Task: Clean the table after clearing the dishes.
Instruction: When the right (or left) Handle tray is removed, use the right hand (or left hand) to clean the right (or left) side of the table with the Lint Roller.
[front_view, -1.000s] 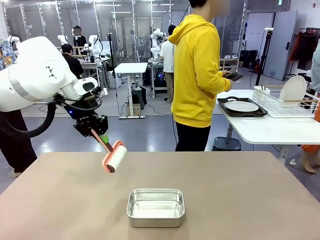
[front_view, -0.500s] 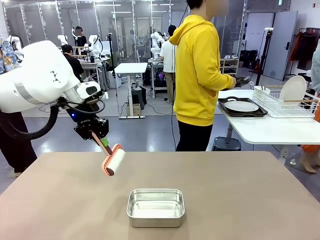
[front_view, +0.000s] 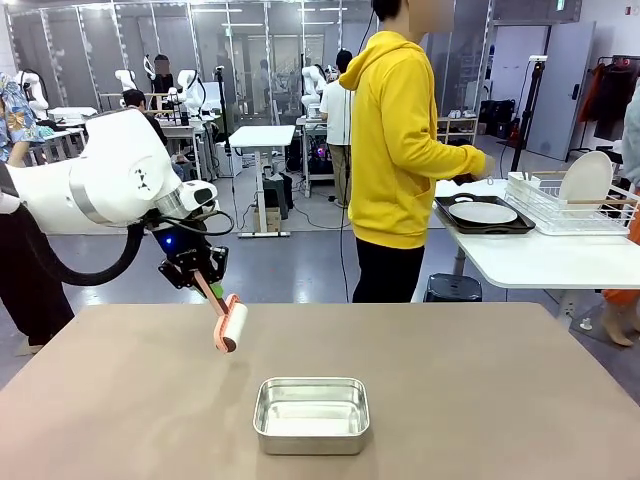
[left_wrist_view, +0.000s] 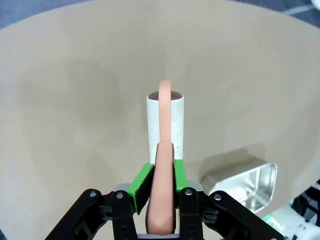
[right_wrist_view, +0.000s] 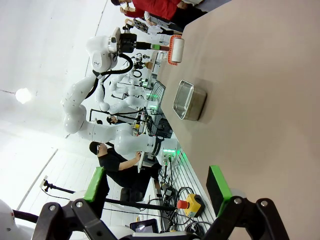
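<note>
The table is wide, brown and smooth. A small steel pan sits on it near my side. My left gripper is squeezed tight on the pink handle of a lint roller, which hangs over the left part of the table, past the pan. Behind the table is a big room with other desks. A person in a yellow hoodie stands there, at a white table. One dish, a white plate on a dark tray, lies on that white table beside a wire rack.

A moment ago my left arm was higher and farther left. Now the roller is lower and closer to the tabletop.

My left wrist camera shows the green pads pinching the handle. My right wrist camera shows my right gripper wide open, holding nothing.
</note>
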